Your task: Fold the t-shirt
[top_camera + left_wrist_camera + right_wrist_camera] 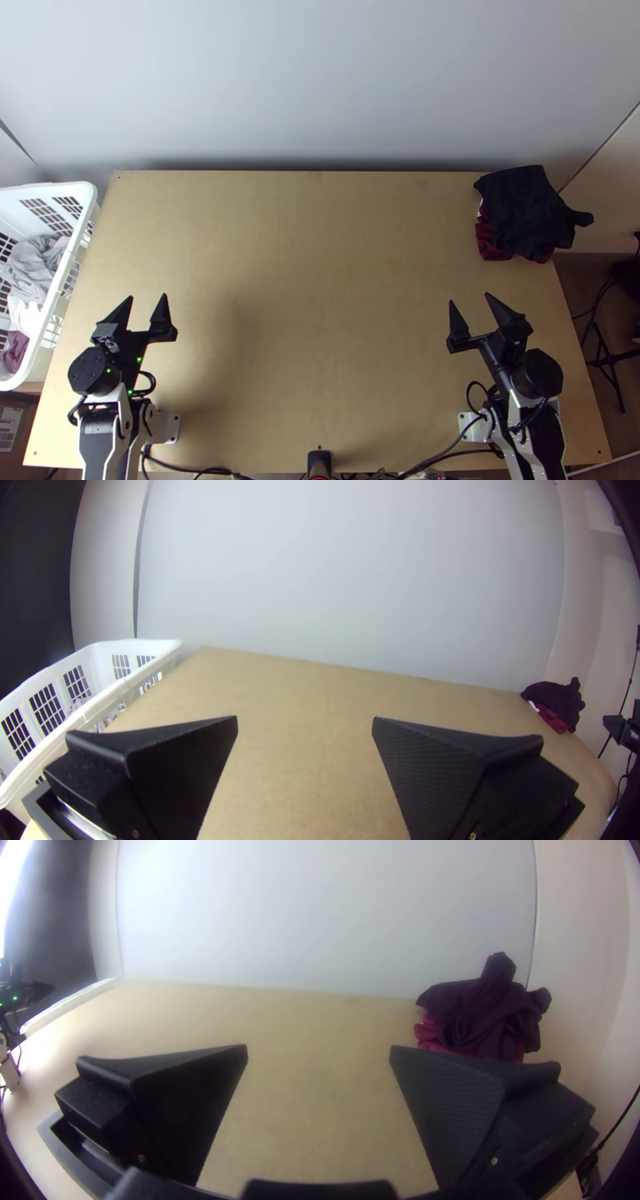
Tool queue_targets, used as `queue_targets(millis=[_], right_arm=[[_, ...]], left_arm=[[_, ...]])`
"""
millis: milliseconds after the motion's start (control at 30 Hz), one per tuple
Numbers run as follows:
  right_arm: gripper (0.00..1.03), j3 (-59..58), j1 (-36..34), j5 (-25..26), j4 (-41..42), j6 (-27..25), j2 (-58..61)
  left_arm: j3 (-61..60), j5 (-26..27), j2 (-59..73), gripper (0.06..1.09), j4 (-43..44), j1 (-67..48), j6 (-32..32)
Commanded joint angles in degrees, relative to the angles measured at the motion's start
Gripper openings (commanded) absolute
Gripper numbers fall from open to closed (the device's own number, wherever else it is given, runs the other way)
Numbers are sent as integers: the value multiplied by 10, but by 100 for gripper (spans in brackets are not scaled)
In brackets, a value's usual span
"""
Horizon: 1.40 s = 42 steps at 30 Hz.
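Beyond and apart from the right gripper (pixel 470 298), bunched dark cloth (pixel 524 210).

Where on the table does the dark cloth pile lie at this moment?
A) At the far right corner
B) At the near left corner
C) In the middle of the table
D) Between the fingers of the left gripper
A: the top view shows the dark cloth pile at the far right corner of the table, with some dark red cloth showing from under it.
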Motion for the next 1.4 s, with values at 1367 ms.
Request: queue_targets(millis=[1367], right_arm=[[99,1,-3,0,4,-8,-2]], left_arm=[[0,-20,4,104,-6,-56,6]])
